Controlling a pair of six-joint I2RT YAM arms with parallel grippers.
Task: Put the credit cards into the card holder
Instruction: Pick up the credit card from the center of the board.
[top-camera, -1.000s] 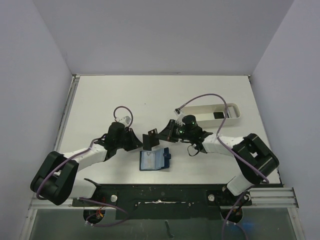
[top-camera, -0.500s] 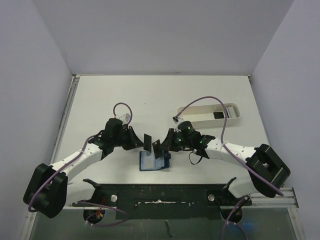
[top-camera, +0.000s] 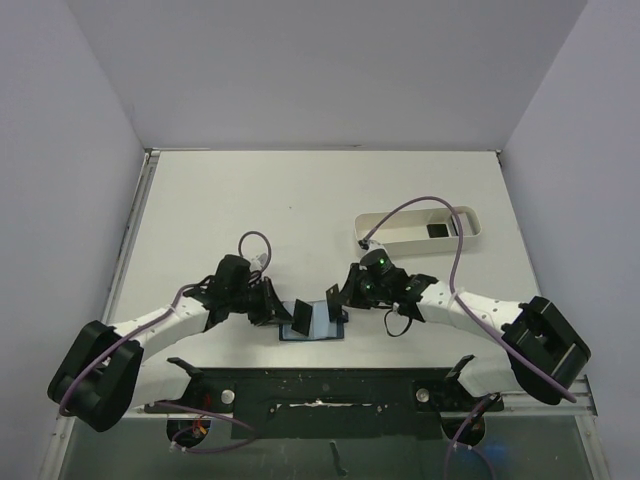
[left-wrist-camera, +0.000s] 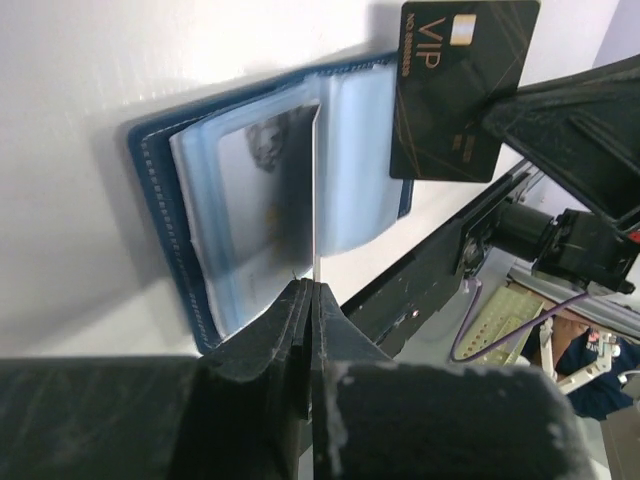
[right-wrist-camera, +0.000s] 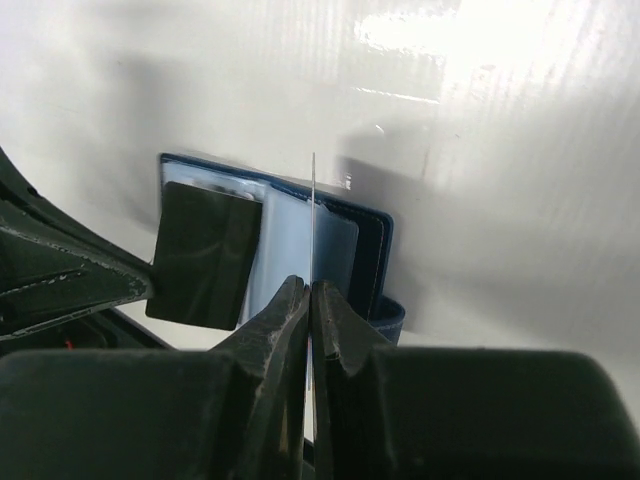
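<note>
Navy card holder (left-wrist-camera: 262, 205), pale blue inside; black credit card (left-wrist-camera: 458, 92), gold lettering.

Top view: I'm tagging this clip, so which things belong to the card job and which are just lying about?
Part of the job:
- open blue card holder
- black card, pinched in the left claw
- VIP card, pinched in the right claw

Lying about:
- white tray
- small dark item inside it, too small to identify
</note>
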